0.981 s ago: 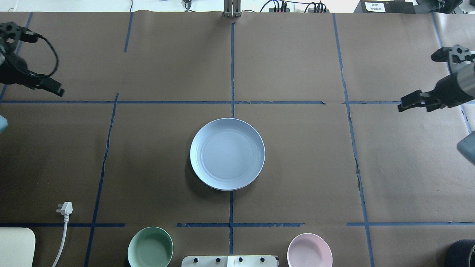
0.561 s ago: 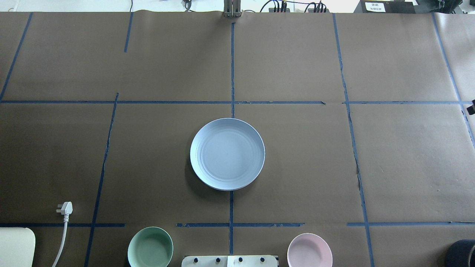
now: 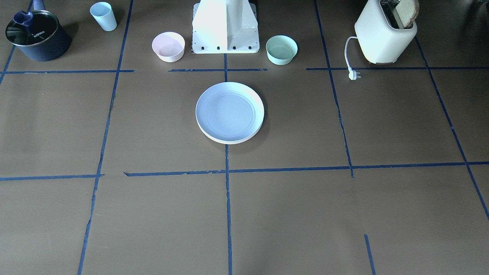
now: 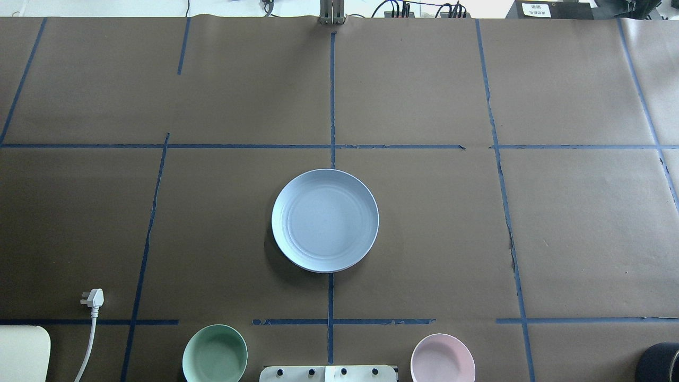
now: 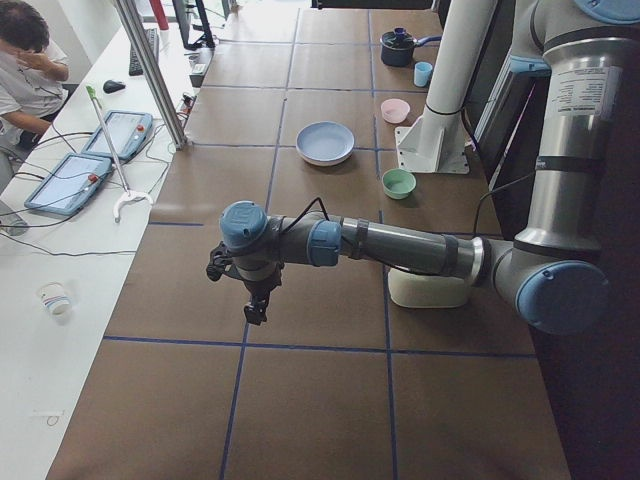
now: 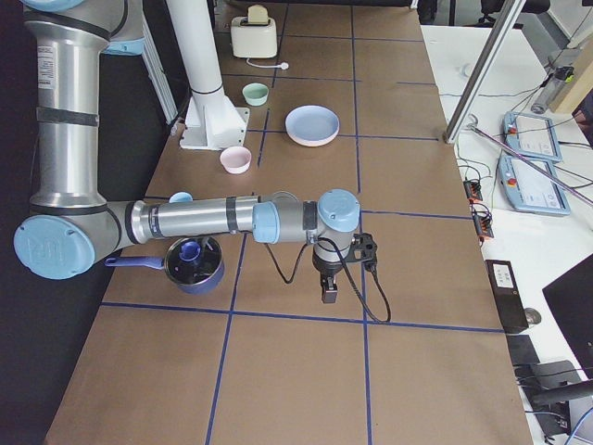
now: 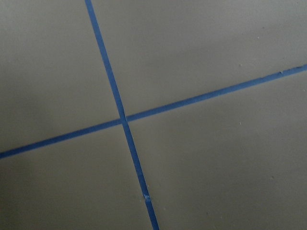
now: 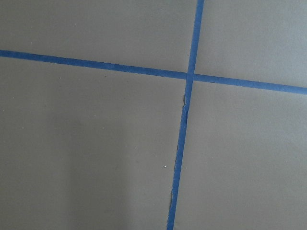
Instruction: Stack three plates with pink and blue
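Note:
The light blue plate (image 4: 325,220) lies on top of a stack at the table's middle and also shows in the front view (image 3: 228,110). Under its near edge a cream plate's rim (image 3: 229,141) shows. The pink plate is hidden in the stack. My left gripper (image 5: 255,312) shows only in the exterior left view, over bare table far from the stack; I cannot tell if it is open. My right gripper (image 6: 329,295) shows only in the exterior right view, likewise far off; I cannot tell its state. Both wrist views show only brown paper and blue tape.
A small pink bowl (image 3: 168,46) and a mint-green bowl (image 3: 281,49) flank the robot base (image 3: 225,26). A toaster (image 3: 384,34) with its loose plug (image 3: 354,74) stands on my left side. A dark pot (image 3: 36,36) and a blue cup (image 3: 103,16) stand on my right side.
Both arms have drawn outward and left the overhead view, the left off its left edge and the right off its right edge. The plate stack has not moved.

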You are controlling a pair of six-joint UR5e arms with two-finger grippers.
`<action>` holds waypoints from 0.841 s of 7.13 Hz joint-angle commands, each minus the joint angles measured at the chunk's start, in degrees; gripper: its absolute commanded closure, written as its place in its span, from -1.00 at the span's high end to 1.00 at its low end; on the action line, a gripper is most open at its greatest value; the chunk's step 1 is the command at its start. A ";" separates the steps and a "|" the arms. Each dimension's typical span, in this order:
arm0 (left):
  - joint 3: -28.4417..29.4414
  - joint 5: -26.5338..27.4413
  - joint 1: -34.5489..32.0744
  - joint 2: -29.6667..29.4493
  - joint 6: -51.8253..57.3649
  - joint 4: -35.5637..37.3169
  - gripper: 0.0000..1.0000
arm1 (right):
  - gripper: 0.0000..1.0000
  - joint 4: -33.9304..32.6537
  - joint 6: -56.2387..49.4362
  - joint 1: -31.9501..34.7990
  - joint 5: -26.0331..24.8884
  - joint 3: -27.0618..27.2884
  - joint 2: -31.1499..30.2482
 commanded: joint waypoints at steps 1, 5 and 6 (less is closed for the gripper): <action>-2.61 -0.32 -4.78 0.30 3.53 6.81 1.00 | 1.00 0.30 -0.34 0.13 0.16 -0.24 -0.53; 2.53 -0.14 -4.63 0.30 2.74 8.35 1.00 | 1.00 2.14 -0.08 -0.05 0.95 -4.53 0.25; 3.77 -0.23 -4.72 1.78 2.74 8.18 1.00 | 1.00 2.76 -0.34 -0.31 0.87 -5.94 0.87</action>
